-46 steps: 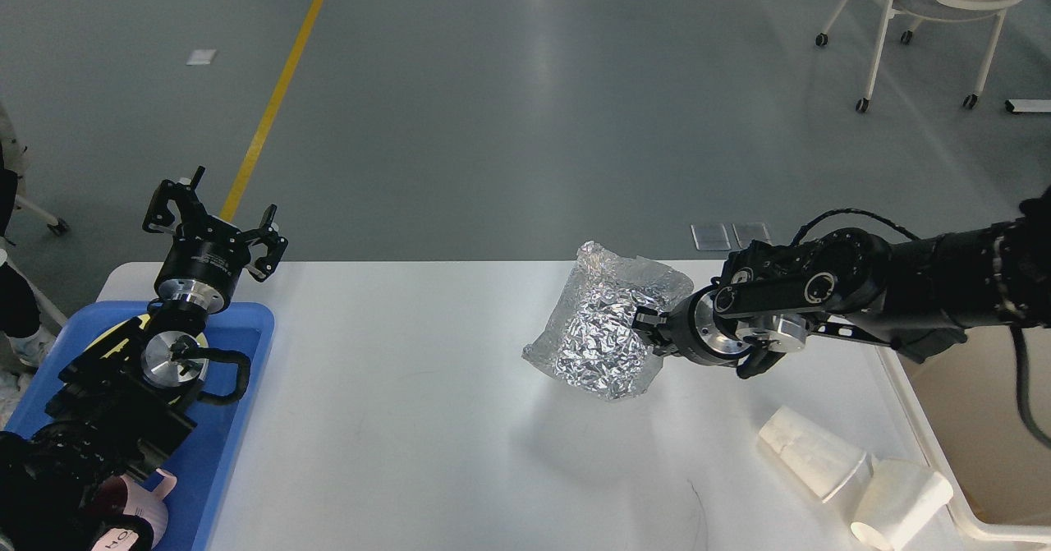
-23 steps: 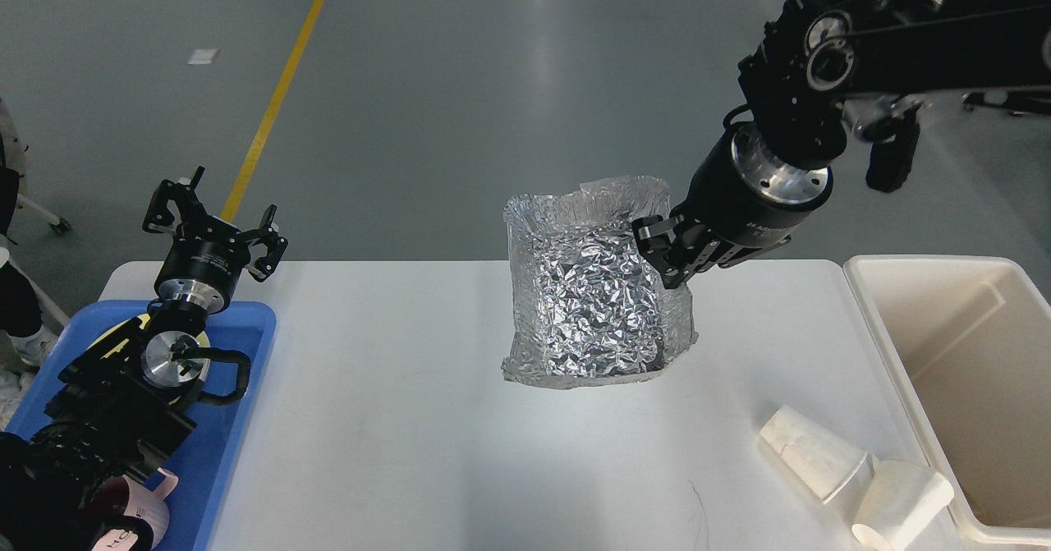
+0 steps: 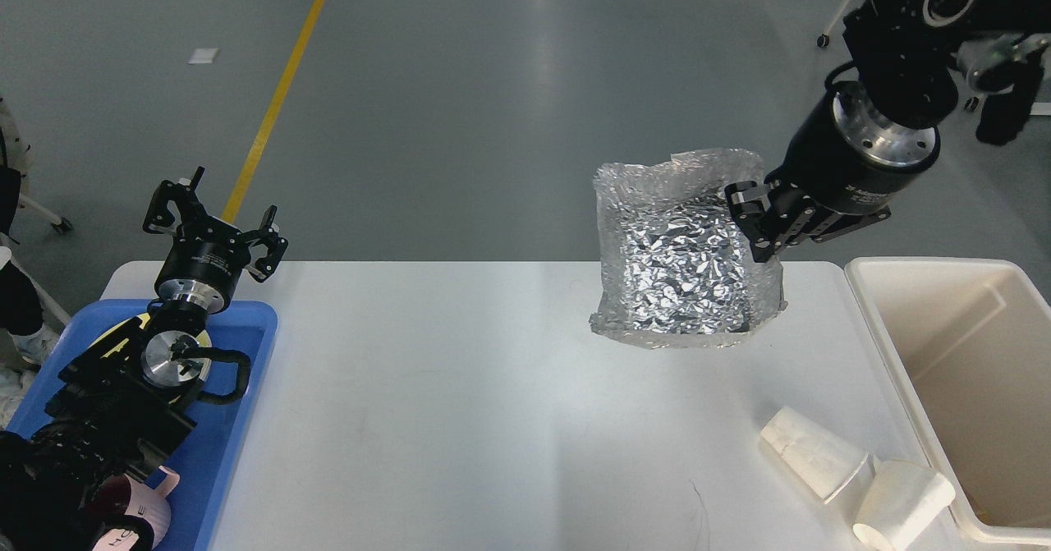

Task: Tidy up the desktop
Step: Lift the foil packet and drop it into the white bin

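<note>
Up above the white desktop went the crinkled foil bag (image 3: 681, 276), pinched by right hand (image 3: 759, 231); left hand (image 3: 215, 221) splayed.

The right gripper (image 3: 759, 227) grips the upper right edge of a foil bag (image 3: 681, 276), which hangs to its left above the desktop (image 3: 460, 403). The bin (image 3: 944, 272) sits below and right of that gripper; two paper cups (image 3: 854, 477) lie on the desktop below it, beside the bin. The tray (image 3: 246, 321) lies at the desktop's left end, under the left gripper (image 3: 215, 221).

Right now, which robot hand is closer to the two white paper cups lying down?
Right. The right gripper holds a foil bag above and behind the paper cups; the left gripper hangs over the blue tray at the desktop's left end.
</note>
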`<action>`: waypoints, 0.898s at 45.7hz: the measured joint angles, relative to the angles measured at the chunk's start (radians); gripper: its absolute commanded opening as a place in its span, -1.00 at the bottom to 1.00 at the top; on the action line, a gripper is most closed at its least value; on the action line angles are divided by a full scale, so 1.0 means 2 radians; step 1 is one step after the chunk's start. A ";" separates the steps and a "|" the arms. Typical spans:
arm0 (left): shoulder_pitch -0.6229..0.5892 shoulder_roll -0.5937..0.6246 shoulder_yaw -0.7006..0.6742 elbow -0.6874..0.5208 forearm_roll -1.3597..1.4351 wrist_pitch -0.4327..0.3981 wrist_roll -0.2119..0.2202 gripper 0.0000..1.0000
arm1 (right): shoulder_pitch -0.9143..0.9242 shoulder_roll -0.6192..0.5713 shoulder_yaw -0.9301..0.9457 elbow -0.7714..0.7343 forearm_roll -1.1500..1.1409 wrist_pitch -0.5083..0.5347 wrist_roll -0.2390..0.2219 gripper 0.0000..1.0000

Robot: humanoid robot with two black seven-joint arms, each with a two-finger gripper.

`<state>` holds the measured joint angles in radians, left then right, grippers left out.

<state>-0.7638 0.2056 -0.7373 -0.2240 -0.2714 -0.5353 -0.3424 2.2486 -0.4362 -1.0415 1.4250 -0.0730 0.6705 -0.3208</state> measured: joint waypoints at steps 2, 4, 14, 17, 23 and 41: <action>0.000 0.000 0.000 0.000 0.000 0.000 0.000 0.99 | -0.038 -0.014 -0.013 -0.027 -0.011 -0.020 0.000 -1.00; 0.000 0.000 0.000 0.000 0.000 0.000 0.000 0.99 | -0.076 -0.028 -0.020 -0.058 -0.021 -0.038 0.000 -1.00; 0.000 0.000 0.000 0.000 0.000 0.000 0.000 0.99 | -0.316 -0.060 -0.024 -0.242 -0.037 -0.176 -0.001 -1.00; 0.000 0.000 0.000 0.000 0.000 0.000 0.000 0.99 | -0.383 -0.059 -0.020 -0.292 -0.035 -0.225 -0.001 -1.00; 0.000 0.000 0.000 0.000 0.000 0.000 0.000 0.99 | -0.515 -0.040 0.005 -0.402 -0.034 -0.312 -0.007 -1.00; 0.000 0.000 0.000 0.000 0.000 0.000 0.000 0.99 | -0.724 0.060 0.081 -0.652 0.019 -0.380 -0.021 1.00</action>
<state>-0.7636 0.2055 -0.7379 -0.2239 -0.2714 -0.5354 -0.3424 0.8015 -0.3166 -0.8804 0.1210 -0.0348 -0.0887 -0.3631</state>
